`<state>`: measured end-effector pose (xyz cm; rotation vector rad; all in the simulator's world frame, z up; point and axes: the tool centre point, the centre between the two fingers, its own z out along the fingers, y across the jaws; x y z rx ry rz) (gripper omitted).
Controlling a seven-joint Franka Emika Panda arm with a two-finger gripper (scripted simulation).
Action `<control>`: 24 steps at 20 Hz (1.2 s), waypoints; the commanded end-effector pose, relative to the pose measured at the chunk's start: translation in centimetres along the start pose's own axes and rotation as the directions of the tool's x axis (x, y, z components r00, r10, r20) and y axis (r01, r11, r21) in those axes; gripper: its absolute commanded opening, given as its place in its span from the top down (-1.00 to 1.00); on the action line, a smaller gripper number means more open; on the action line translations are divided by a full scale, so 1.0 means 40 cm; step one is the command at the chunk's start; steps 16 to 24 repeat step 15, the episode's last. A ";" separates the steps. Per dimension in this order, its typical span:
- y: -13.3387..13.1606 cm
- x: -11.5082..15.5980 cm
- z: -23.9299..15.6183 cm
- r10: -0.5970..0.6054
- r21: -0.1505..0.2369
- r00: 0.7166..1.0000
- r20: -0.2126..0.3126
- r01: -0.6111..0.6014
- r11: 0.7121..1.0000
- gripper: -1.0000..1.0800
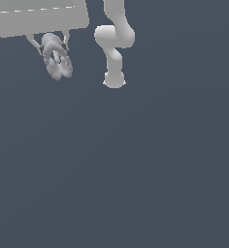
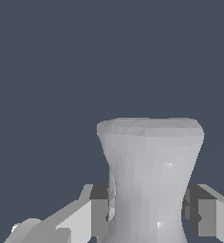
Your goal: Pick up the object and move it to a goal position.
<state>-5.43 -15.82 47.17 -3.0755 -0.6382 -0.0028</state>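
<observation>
- Exterior view: the gripper (image 1: 53,47) hangs from the pale hand block at the upper part of the exterior view's left, its two thin fingers (image 1: 35,42) pointing down.
- Exterior view: the object (image 1: 56,57), a pale grey lumpy spool-like piece, sits between those fingers, tilted, its knobbly lower end reaching below the fingertips.
- Exterior view: the fingers stand on either side of the object's upper part; the claw is clamped on it.
- Exterior view: the white arm (image 1: 115,41) stands to the exterior view's right of the gripper, its rounded links ending in a small base (image 1: 114,80) on the dark grey-blue floor (image 1: 136,169).
- Exterior view: whether the object is clear of the floor cannot be told from this view.
- Wrist view: the object (image 2: 151,175) fills the middle, its narrowed waist lying between the two dark finger pads (image 2: 99,209), its wider end flaring away from the camera.
- Wrist view: the pads press against the waist on both sides; the gripper (image 2: 149,211) is closed on the piece.
- Wrist view: only the plain dark floor (image 2: 61,71) shows behind the object.
</observation>
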 end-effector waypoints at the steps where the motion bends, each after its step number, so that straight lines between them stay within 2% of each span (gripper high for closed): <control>1: 0.012 -0.013 -0.042 0.000 0.000 1.000 0.002 0.000 1.000 1.00; 10: 0.037 -0.035 -0.120 0.000 0.000 1.000 0.002 0.000 1.000 1.00; 24: 0.041 -0.036 -0.129 0.000 0.000 1.000 0.002 0.000 1.000 1.00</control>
